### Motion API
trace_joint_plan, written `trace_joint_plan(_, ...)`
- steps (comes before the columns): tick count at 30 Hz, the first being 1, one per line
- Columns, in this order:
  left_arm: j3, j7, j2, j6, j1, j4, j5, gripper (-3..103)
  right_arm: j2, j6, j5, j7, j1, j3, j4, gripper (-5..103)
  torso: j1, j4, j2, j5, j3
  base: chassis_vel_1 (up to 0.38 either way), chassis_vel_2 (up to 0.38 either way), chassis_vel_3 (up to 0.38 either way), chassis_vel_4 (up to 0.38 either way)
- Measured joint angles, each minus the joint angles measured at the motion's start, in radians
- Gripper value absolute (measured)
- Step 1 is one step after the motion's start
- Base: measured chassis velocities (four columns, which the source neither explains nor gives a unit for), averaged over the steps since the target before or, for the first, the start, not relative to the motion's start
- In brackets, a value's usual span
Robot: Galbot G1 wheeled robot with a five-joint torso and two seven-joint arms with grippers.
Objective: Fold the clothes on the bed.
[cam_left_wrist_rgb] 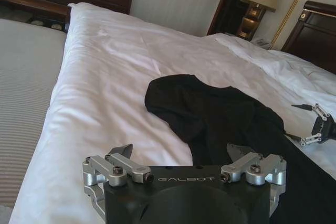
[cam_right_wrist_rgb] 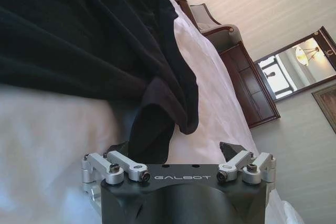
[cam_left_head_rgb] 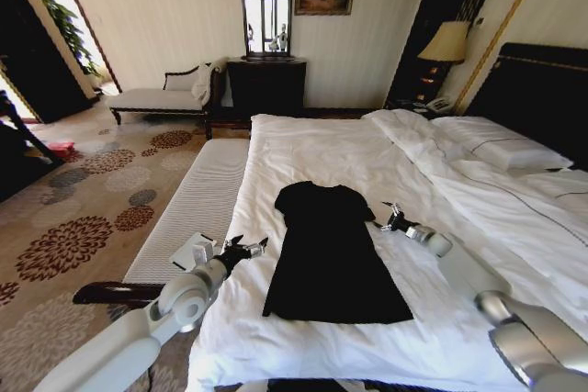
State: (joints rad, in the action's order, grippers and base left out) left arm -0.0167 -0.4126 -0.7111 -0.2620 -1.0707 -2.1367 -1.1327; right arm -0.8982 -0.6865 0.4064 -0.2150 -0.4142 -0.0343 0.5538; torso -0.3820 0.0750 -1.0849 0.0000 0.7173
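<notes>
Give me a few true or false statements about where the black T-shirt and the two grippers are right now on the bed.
1. The black T-shirt lies spread on the white bed. True.
2. The left gripper is clamped on the shirt's hem. False: it is open, off the shirt's left side, holding nothing.
3. The right gripper is open beside the shirt's right sleeve. True.
4. The shirt is draped over the ribbed bench. False: it is on the bed; the bench runs alongside it.

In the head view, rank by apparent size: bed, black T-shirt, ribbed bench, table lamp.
1. bed
2. black T-shirt
3. ribbed bench, close to the T-shirt, so unsure
4. table lamp, farthest away
</notes>
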Motion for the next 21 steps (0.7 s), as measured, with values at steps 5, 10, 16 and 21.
trace_joint_plan(5,0.001,0.001,0.001,0.0,0.009,0.002,-0.004,100,-0.013,0.001,0.018,0.001,0.019,0.007,-0.016,92,0.0,0.0001,0.0,-0.0001,0.0,0.0,0.0,0.0,0.0)
trace_joint_plan(10,0.002,0.002,-0.002,0.0,0.01,0.008,-0.004,100,-0.023,0.004,0.027,0.001,0.026,0.01,-0.032,90,0.0,0.0003,0.0,-0.0001,0.0,0.0,0.0,0.0,0.0)
trace_joint_plan(16,0.005,0.003,0.0,0.001,0.011,0.01,-0.004,100,-0.034,0.004,0.038,-0.002,0.029,0.018,-0.045,71,0.0,0.0003,0.0,-0.0001,0.0,0.0,0.0,0.0,0.0)
trace_joint_plan(21,0.01,0.002,0.006,0.002,0.011,0.009,-0.006,100,-0.047,0.002,0.058,-0.002,0.034,0.018,-0.052,54,0.0,0.0001,0.0,0.0,0.0,0.0,0.0,0.0,0.0)
